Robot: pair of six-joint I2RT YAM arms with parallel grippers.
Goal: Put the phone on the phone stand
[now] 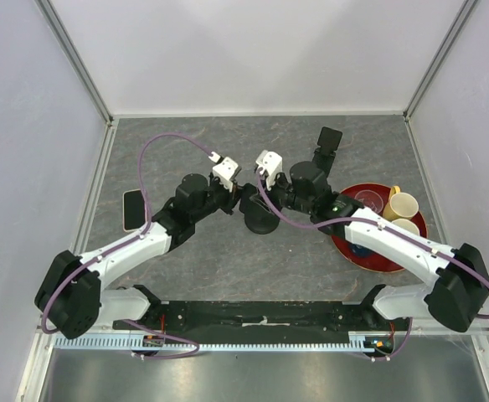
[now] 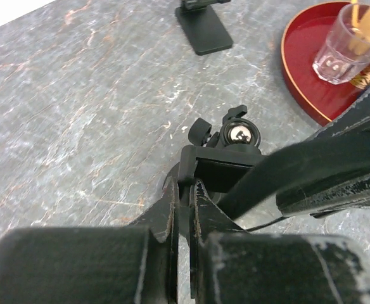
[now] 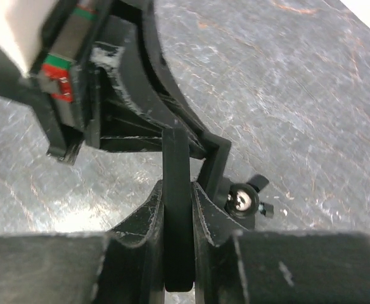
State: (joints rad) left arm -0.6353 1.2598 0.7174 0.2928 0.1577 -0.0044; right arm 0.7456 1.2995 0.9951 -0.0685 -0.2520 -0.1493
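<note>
Your phone (image 1: pixel 133 209) lies flat near the left edge of the table (image 1: pixel 228 276), stiff, thin and likely slick, so pinch it across its long edges, though right now your left hand (image 2: pixel 185 190) and right hand (image 3: pixel 177 190) both clamp the stand (image 1: pixel 259 219) mid-table.

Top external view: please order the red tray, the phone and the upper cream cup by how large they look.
1. The red tray, clearly the largest, even though it is partly covered.
2. The phone and the upper cream cup: they look about equal, so I leave them unranked.
</note>
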